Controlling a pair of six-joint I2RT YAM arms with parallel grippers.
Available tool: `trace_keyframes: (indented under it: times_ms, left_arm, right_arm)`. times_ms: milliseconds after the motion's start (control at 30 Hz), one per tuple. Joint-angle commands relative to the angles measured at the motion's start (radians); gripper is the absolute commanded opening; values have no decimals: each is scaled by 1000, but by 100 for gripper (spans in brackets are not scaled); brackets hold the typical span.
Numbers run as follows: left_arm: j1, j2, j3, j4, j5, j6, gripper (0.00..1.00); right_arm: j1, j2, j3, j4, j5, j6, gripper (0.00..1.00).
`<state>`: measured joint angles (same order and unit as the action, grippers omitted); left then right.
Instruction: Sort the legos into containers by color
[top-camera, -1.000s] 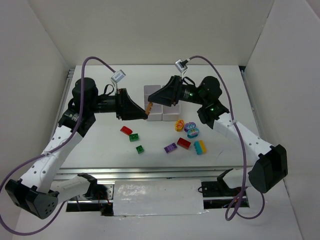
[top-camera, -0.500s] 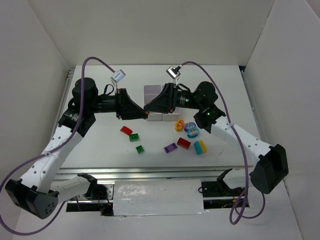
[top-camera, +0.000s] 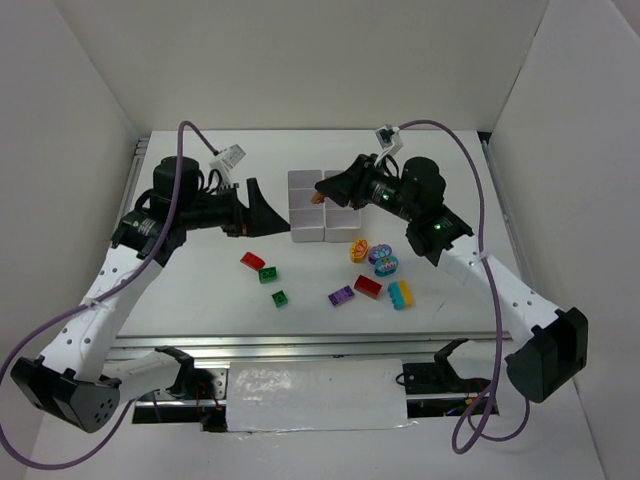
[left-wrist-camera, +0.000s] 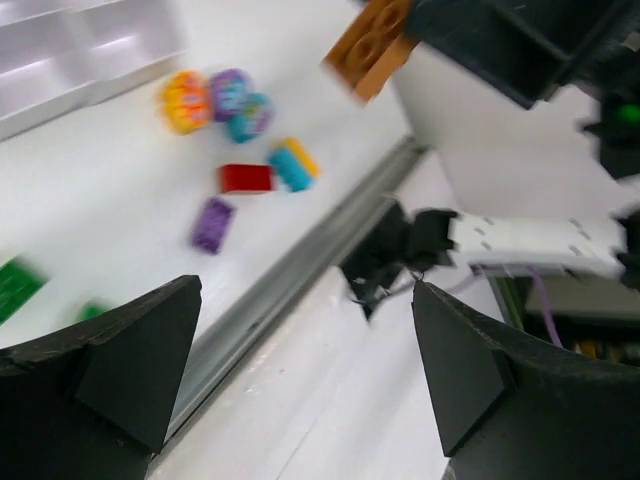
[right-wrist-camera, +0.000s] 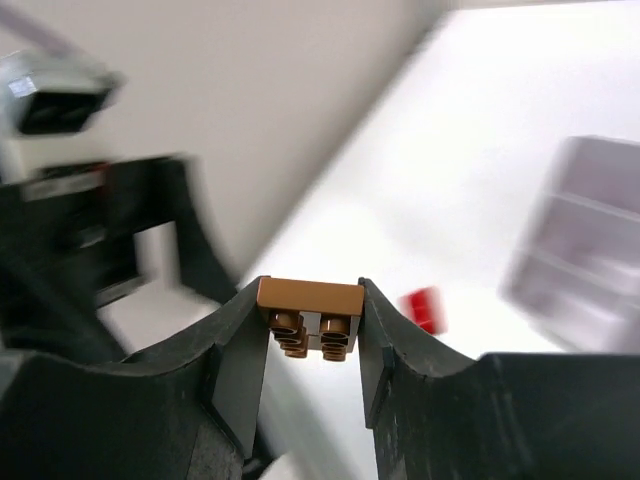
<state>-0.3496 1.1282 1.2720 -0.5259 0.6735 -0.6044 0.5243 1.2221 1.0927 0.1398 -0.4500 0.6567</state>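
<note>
An orange-brown brick (right-wrist-camera: 310, 312) sits clamped between the fingers of my right gripper (right-wrist-camera: 310, 286), studs facing the camera. From above, the right gripper (top-camera: 322, 191) holds this brick (top-camera: 317, 197) over the white containers (top-camera: 305, 229). My left gripper (top-camera: 280, 219) stands open and empty just left of the containers; in its wrist view the left gripper (left-wrist-camera: 305, 292) spreads wide, with the orange-brown brick (left-wrist-camera: 372, 45) ahead. Loose legos lie on the table: red (top-camera: 252, 261), two green (top-camera: 268, 274), purple (top-camera: 341, 295), red (top-camera: 367, 286), blue-yellow (top-camera: 400, 294), and patterned ones (top-camera: 358, 250).
White walls close in the table on the left, back and right. A metal rail (top-camera: 300, 345) runs along the near edge by the arm bases. Purple cables (top-camera: 470, 150) loop above both arms.
The orange-brown brick went from the left gripper to the right one. The left gripper opened and drew back left; the right gripper shut on the brick and moved back over the containers.
</note>
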Motion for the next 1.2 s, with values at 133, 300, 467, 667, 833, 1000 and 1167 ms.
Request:
trace_keyframes:
  times_ms: [133,300,467,667,833,1000,1167]
  left_arm:
    - [43,-13,1,-218,-307,55,100]
    - [43,-33,6,-244,-296,75,100]
    - [44,-67,-8,-241,-276,92,99]
    - [46,-93,-40,-200,-250,92,99]
    - [46,-107,-62,-171,-206,86,100]
    - [46,-111,-60,-171,-196,98,100]
    - [46,-116,-74,-158,-206,92,99]
  right_arm:
    - [11,152,-27,-13,649,-276,0]
    - [43,278,19,86,833,-396,0]
    - [51,407,73,126,928,-456,0]
    - [49,464,85,136,941,-457,3]
    - [51,507,107,133,947,-462,8]
    - [51,513,104,144,942,-448,13]
    - [57,504,85,146,941,-433,20]
